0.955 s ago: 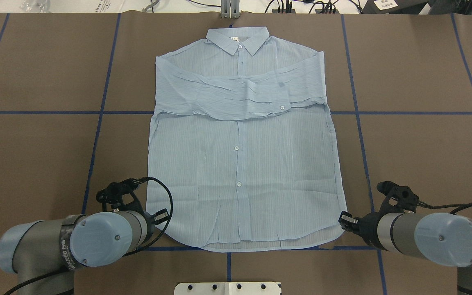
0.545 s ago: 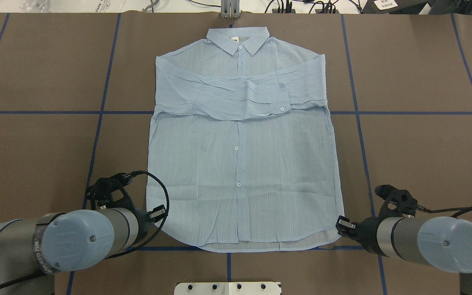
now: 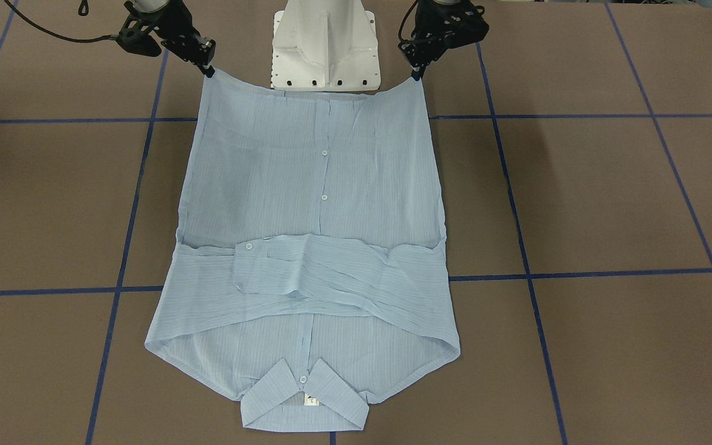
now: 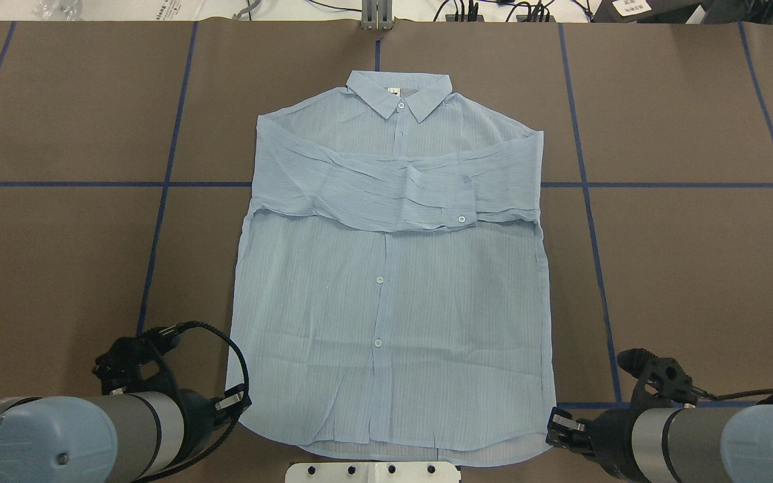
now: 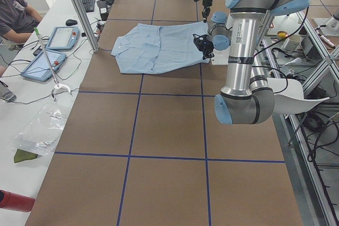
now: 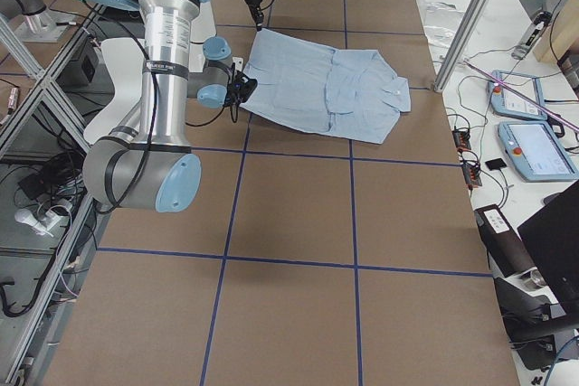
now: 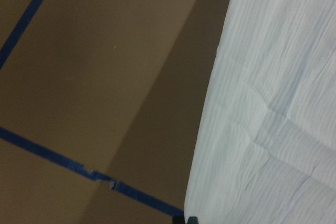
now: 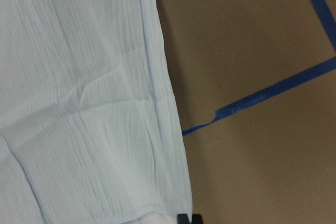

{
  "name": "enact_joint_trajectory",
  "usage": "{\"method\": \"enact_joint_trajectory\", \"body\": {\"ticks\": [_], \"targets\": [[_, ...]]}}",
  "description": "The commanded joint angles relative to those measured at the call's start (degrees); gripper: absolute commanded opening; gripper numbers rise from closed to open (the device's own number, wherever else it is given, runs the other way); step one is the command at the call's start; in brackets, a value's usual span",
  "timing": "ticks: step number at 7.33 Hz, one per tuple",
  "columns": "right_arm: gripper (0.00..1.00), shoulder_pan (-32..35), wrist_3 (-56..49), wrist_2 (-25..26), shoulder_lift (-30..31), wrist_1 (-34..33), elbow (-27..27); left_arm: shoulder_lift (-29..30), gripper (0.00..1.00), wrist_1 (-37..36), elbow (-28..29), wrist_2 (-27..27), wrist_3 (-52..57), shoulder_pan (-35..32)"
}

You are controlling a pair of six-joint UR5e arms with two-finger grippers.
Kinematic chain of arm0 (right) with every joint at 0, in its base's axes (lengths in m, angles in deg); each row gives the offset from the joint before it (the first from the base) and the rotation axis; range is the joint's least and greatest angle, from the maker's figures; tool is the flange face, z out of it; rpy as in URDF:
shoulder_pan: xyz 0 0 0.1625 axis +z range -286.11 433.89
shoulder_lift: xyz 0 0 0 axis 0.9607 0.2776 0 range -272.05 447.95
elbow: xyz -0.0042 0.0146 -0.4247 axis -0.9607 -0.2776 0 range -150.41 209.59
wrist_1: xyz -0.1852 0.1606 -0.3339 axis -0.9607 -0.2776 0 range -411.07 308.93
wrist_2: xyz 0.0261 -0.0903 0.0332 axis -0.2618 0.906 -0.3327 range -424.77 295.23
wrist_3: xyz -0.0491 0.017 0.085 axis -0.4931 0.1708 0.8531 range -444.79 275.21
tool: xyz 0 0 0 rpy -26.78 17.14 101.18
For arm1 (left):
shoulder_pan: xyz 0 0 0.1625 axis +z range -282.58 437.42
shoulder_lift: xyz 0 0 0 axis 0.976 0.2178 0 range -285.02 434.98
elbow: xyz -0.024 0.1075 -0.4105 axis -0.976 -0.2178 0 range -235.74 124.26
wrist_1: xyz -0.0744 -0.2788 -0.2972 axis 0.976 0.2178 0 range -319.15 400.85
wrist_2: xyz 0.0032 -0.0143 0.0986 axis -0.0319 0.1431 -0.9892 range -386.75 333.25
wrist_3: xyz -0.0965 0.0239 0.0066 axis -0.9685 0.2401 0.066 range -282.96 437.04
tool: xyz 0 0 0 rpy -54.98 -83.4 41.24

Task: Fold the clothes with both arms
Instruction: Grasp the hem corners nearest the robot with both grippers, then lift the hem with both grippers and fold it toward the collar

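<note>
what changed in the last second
The left arm and right arm drew back toward the robot, dragging the shirt with them; its hem now reaches the white base. Their jaws stayed shut on the hem corners, and the sleeves stayed folded across the chest.

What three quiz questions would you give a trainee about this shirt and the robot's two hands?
1. True or false: the shirt lies with its collar at the end farthest from the robot.
2. Where do the left hand and the right hand grip the shirt? A) the shoulders B) the hem corners C) the cuffs
3. Fill in: both sleeves lie folded across the shirt's ____.

Key: 1 true; 2 B; 3 chest.
</note>
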Motion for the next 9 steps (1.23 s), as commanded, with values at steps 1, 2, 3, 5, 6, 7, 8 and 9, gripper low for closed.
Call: {"method": "enact_joint_trajectory", "body": {"ticks": [1, 2, 3, 5, 6, 7, 8, 9], "targets": [[0.0, 3.0, 0.6, 0.2, 1.9, -0.1, 3.8, 2.5, 0.0, 0.0, -1.3, 4.4, -0.5, -4.2], [0.0, 6.6, 3.4, 0.3, 1.8, -0.1, 5.0, 3.1, 0.0, 0.1, -1.0, 4.5, 0.1, -8.2], [0.0, 10.7, 3.7, 0.7, 1.6, -0.1, 4.9, 3.6, 0.0, 0.3, -0.4, 7.9, 0.2, -13.6], [0.0, 17.3, 3.7, 2.6, 0.5, -0.1, 4.9, 9.3, 0.0, 0.5, 5.7, 13.2, 5.2, -23.8], [0.0, 18.4, 3.7, 2.7, 0.1, -0.1, 4.4, 10.1, 0.0, 0.7, 8.2, 14.0, 5.6, -26.8], [0.0, 21.0, 3.7, 2.4, -1.2, -0.1, 3.9, 10.7, 0.0, 0.7, 9.0, 15.7, 5.7, -29.9], [0.0, 22.5, 3.7, 2.1, -1.8, -0.2, 3.5, 10.9, 0.0, 0.5, 9.8, 18.5, 5.8, -32.8], [0.0, 23.5, 3.7, 2.1, -2.5, -0.2, 2.1, 12.1, 0.0, 0.4, 10.7, 19.2, 6.3, -33.6]]}}
